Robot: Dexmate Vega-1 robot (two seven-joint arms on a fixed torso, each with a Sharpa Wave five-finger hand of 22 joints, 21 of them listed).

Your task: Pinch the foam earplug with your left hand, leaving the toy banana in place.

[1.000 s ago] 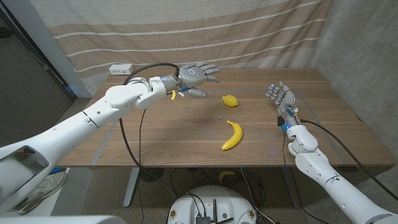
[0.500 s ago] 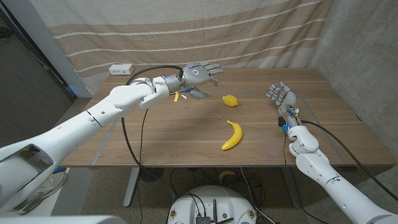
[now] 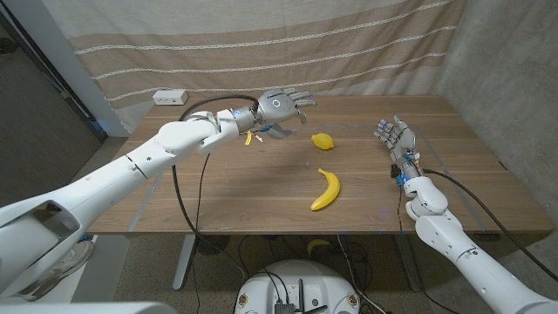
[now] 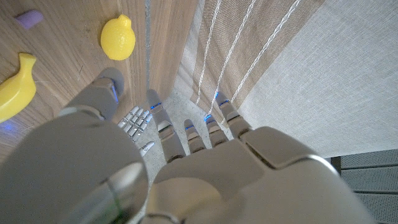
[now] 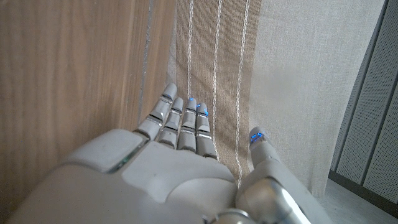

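Note:
The toy banana (image 3: 327, 189) lies near the table's middle front, also seen as a yellow banana (image 4: 13, 87) in the left wrist view. The foam earplug (image 4: 29, 18) is a small lavender piece; it shows as a faint speck (image 3: 307, 164) between the banana and a yellow toy lemon (image 3: 323, 140). My left hand (image 3: 282, 105) hovers over the back of the table, behind and left of the lemon, fingers spread, holding nothing. Its fingers (image 4: 163, 121) point to the right, across the table. My right hand (image 3: 396, 135) stands upright near the right edge, fingers apart and empty.
The lemon (image 4: 118, 37) lies close to the earplug. A white power strip (image 3: 169, 96) sits at the back left corner. A striped curtain (image 3: 261, 44) hangs behind the table (image 3: 218, 187). A black cable loops under my left forearm.
My left hand has drifted a little to the right along the back of the table, toward the lemon. The right hand and the objects have stayed put.

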